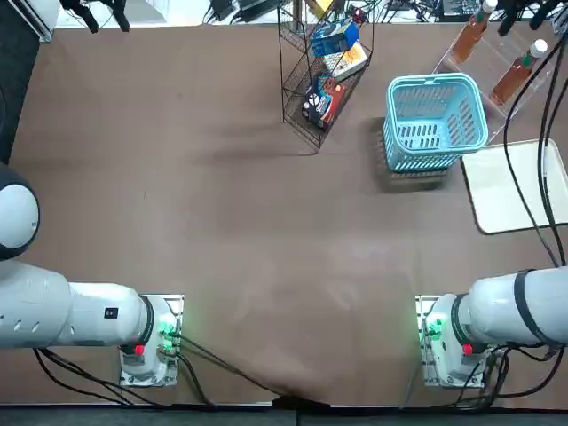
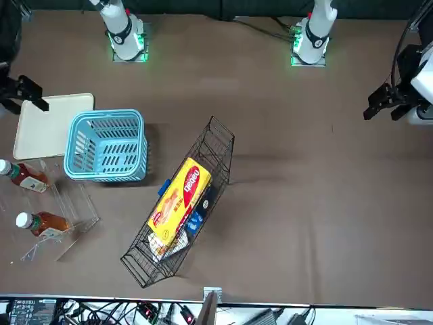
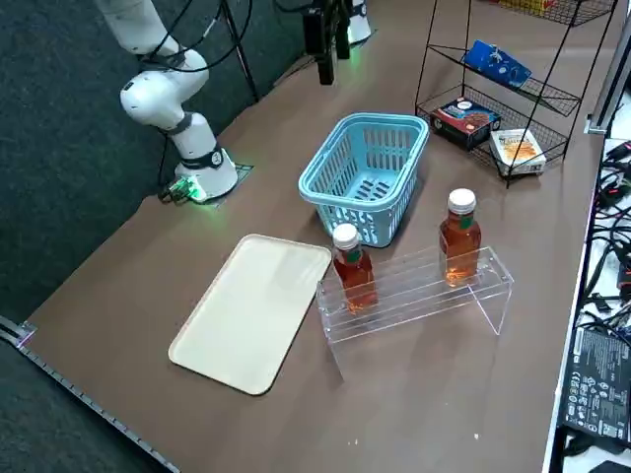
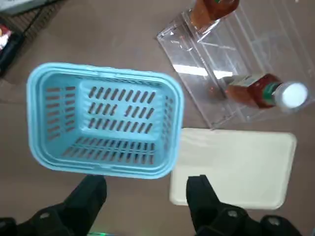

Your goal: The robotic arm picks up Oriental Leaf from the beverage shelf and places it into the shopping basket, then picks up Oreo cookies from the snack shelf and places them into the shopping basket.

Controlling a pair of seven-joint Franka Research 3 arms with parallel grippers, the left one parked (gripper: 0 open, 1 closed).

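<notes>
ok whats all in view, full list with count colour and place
tea bottles: 2, amber, white caps, on acrylic rack
acrylic rack: 1, clear, beside basket
basket: 1, turquoise, on table
tray: 1, cream, beside basket
wire rack: 1, black, on table
oreo pack: 1, blue, middle tier
red-and-dark pack: 1, bottom tier
white box: 1, bottom tier
yellow pack: 1, top tier
right arm: 1, white, table's base side
right pincer: 1, black, open, above table
</notes>
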